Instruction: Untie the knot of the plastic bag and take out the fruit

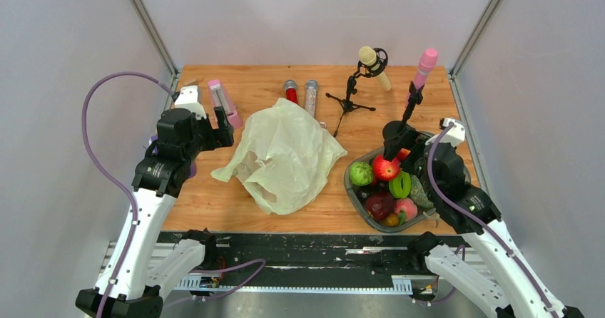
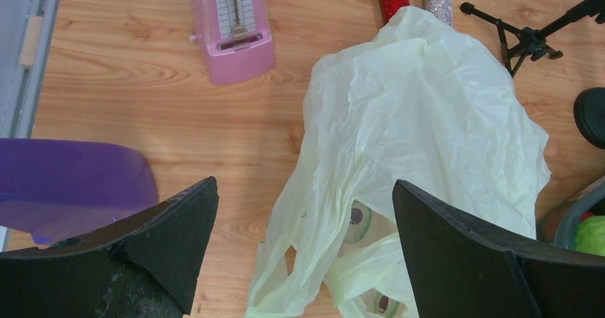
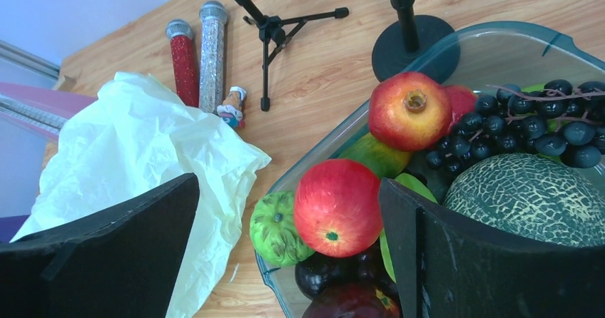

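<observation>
The pale yellow-green plastic bag (image 1: 285,154) lies crumpled on the wooden table, its loose handles toward the near edge (image 2: 300,261); I see no knot. A light green fruit (image 1: 361,173) and a red apple-like fruit (image 1: 386,167) sit in the grey basket (image 1: 354,193) to the bag's right, also in the right wrist view (image 3: 278,229) (image 3: 337,207). My left gripper (image 1: 222,127) is open and empty above the bag's left side (image 2: 305,184). My right gripper (image 1: 408,155) is open and empty over the basket (image 3: 287,184).
The basket also holds dark grapes (image 3: 528,122), a netted melon (image 3: 531,197) and other fruit. A pink metronome (image 1: 223,103), red (image 1: 290,90) and silver (image 1: 312,95) microphones, a tripod microphone (image 1: 349,104) and a pink microphone on a stand (image 1: 426,65) stand behind.
</observation>
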### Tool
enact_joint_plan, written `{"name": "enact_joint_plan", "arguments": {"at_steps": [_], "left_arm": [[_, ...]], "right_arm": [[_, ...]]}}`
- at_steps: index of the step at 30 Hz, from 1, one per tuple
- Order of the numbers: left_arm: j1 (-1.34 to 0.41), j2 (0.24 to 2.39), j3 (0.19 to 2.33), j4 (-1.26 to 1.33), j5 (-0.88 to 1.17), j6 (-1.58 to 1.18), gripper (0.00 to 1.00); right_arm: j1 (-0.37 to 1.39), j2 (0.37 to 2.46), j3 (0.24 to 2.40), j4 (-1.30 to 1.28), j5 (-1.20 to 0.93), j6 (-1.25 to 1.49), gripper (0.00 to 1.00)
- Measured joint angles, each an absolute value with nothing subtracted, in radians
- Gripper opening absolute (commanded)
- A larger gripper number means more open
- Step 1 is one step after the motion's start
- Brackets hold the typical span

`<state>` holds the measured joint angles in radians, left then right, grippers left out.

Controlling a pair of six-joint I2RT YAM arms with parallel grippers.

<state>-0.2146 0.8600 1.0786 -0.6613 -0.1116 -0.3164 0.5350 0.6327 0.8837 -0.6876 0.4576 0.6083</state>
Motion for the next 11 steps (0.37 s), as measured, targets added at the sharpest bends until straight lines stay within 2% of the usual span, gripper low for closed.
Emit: {"name": "enact_joint_plan", "arguments": {"at_steps": [11], "left_arm": [[-0.215,0.860,1.079,-0.661,-0.116,-0.331,1.00]], "right_arm": [[0.535,0.596,0.856,-0.668,0.475,0.609,1.00]]}}
